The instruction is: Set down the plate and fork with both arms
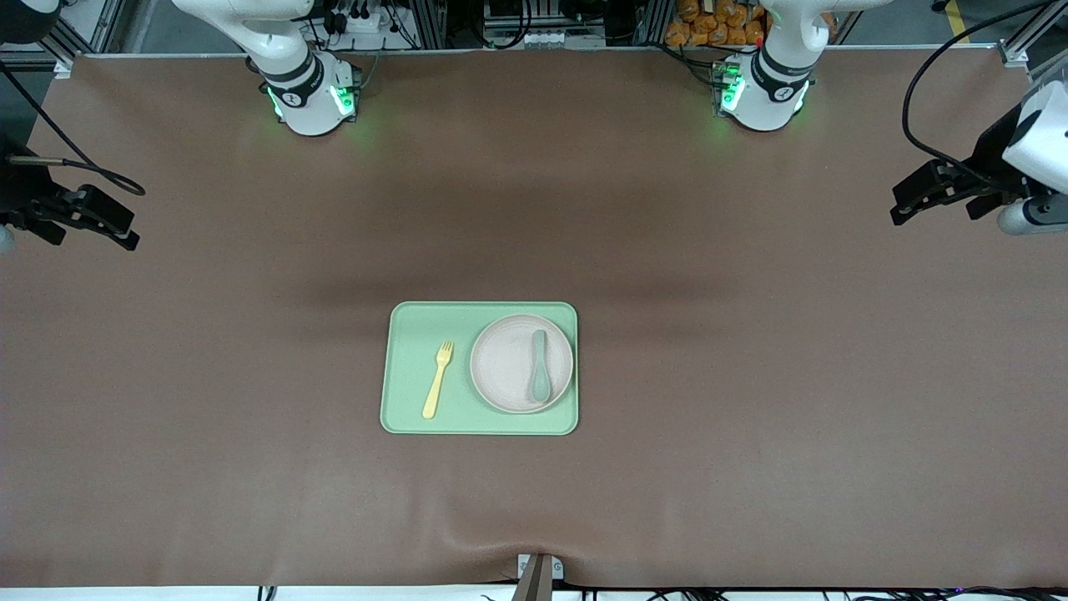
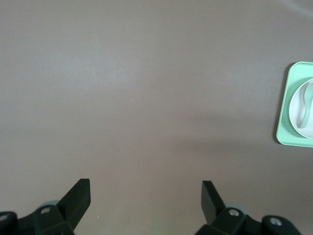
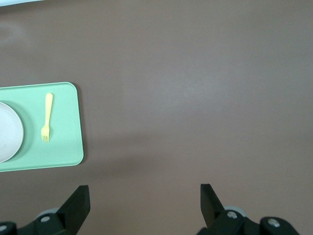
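Plate [image 1: 511,364] and fork [image 1: 438,379] side by side on green tray [image 1: 409,321] mid-desk [image 1: 751,376], spoon [image 1: 539,365] lying in plate. Left claw [image 2: 145,188] and right claw [image 3: 145,192] both wide apart, empty, waiting over bare desk ends.

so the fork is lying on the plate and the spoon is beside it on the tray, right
No, that is swapped. In the front view the green spoon lies on the plate, and the yellow fork lies beside the plate on the tray.

Robotics lab: aluminium framing [image 1: 83,33], cables [image 1: 943,92]
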You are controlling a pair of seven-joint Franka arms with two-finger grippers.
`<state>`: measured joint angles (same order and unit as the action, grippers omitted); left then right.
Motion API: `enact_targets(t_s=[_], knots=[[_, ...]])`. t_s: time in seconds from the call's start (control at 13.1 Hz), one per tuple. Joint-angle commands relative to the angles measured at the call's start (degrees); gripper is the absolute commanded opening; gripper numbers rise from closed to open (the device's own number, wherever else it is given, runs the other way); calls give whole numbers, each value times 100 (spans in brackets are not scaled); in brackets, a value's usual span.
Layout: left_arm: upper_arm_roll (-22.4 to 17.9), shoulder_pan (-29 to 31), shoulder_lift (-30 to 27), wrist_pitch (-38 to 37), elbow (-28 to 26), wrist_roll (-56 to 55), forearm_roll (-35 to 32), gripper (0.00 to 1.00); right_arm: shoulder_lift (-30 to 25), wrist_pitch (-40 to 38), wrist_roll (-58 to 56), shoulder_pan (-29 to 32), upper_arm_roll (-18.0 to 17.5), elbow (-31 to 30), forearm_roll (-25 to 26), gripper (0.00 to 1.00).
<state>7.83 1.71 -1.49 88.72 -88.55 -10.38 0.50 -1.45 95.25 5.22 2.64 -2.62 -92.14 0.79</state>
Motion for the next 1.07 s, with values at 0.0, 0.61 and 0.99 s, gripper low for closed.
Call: enact_targets(t_s=[0.0,0.61,0.99], knots=[[157,40,-185,-83,-39,89,-129,100,40,-103,-82,123,-81,126,-97,100],[131,75,-141,-109,31,89,-129,100,40,-112,-91,132,-81,143,-97,100],[96,119,-123,-179,92,80,-77,100,31,-120,-100,132,-81,143,-97,100]])
